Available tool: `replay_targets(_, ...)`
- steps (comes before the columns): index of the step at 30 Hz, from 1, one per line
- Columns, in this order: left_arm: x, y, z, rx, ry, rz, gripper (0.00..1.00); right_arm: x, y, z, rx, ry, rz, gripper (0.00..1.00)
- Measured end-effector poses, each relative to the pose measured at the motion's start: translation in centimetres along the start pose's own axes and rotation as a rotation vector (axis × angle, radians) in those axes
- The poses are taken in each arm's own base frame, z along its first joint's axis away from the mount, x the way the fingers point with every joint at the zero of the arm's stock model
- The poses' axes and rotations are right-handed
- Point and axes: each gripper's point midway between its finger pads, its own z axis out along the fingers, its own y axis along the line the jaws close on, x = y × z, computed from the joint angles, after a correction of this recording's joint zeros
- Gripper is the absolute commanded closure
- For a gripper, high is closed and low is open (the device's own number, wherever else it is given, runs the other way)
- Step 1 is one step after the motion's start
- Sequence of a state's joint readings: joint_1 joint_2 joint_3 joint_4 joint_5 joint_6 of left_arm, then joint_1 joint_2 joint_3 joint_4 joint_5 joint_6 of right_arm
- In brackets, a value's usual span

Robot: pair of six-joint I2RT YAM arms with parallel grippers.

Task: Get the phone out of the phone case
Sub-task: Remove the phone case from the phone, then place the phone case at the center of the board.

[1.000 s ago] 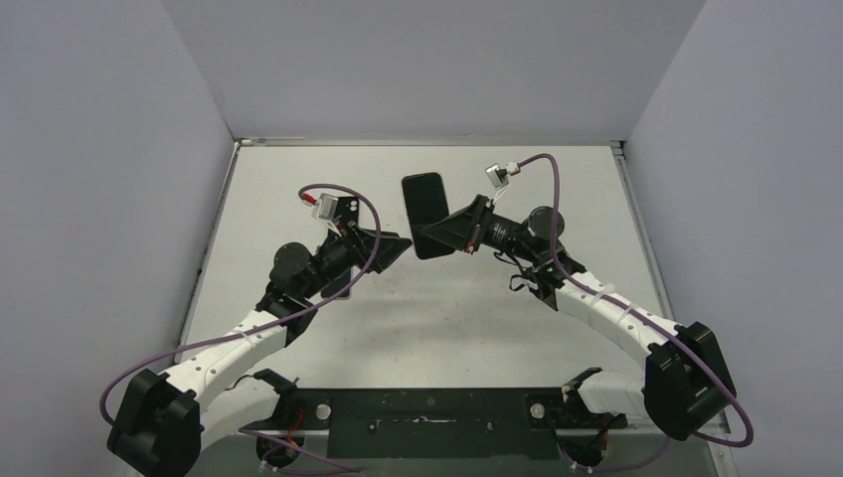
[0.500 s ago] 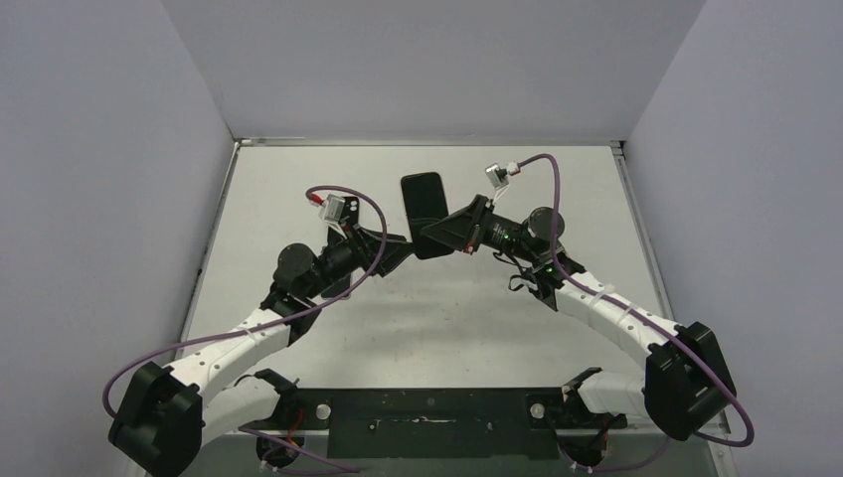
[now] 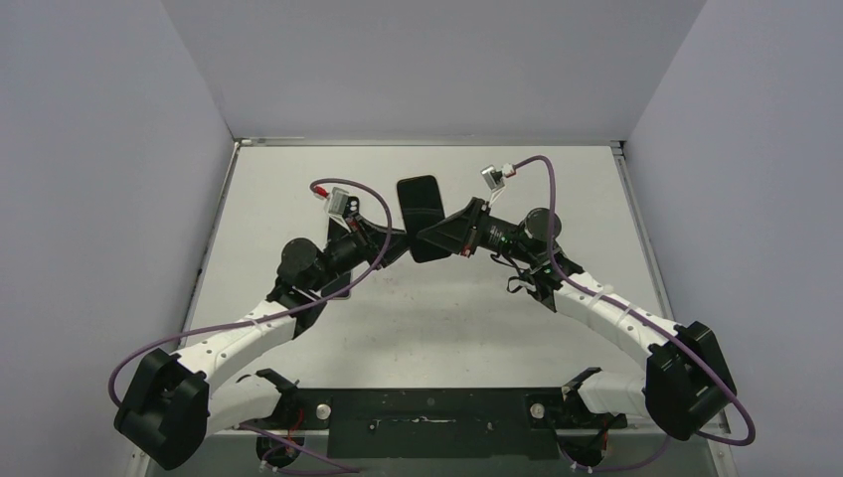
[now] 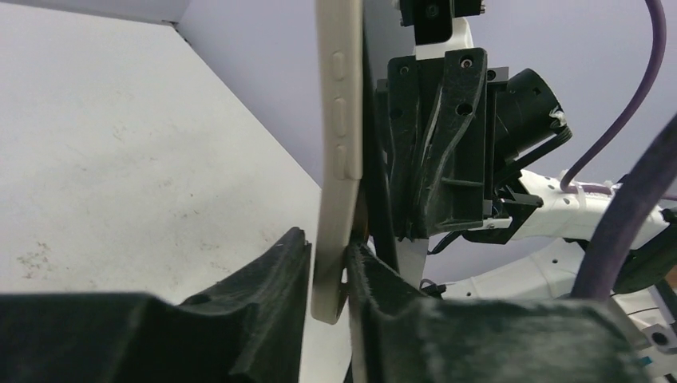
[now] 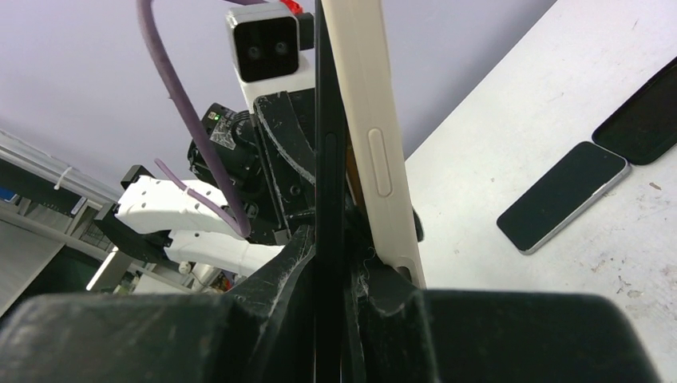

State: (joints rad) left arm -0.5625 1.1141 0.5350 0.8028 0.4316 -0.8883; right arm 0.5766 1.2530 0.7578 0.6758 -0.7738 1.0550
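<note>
Cream phone case (image 4: 335,159), aloft toward twelve o'clock above the surface (image 3: 447,298): we see left fingers (image 4: 306,267) newly pinched onto its edge, right fingers (image 5: 303,267) clamped tight on the dark phone (image 5: 327,199); separation looks ready to begin.

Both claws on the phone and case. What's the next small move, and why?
Probably ease the left claw away from the right claw, peeling the cream plastic phone case off. The left claw pinches the case's edge, the right claw clamps the thin black phone, and a gap shows between the two.
</note>
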Motion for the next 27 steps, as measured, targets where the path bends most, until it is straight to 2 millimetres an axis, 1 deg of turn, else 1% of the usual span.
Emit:
replay_targets(2, -0.3, -0.2, 0.1, 0.003, -0.006, 0.003, 1.0, 0.1, -0.2, 0.0, 0.006, 0.005, -0.001, 1.0)
replay_targets(12, -0.4, 1.3, 0.3, -0.075, 0.007, 0.002, 1.0, 0.7, -0.9, -0.6, 0.055, 0.024, -0.033, 1.0)
replay_targets(14, -1.3, 1.9, 0.3, -0.106, -0.017, 0.003, 1.0, 1.2, -1.0, -0.8, 0.064, 0.047, -0.039, 1.0)
replay_targets(18, -5.0, 3.0, 0.4, -0.164, -0.117, 0.026, 1.0, 3.3, -1.4, -1.2, 0.084, 0.124, -0.023, 1.0)
replay_targets(20, -6.1, 3.3, 0.5, -0.178, -0.145, 0.033, 1.0, 4.1, -1.7, -1.3, 0.096, 0.152, -0.015, 1.0)
replay_targets(24, -7.0, 4.6, 0.5, -0.225, -0.153, 0.04, 1.0, 5.0, -2.2, -1.5, 0.112, 0.18, -0.015, 1.0)
replay_targets(27, -7.2, 6.6, 0.2, -0.306, -0.118, 0.062, 1.0, 4.9, -2.7, -2.0, 0.141, 0.174, -0.027, 1.0)
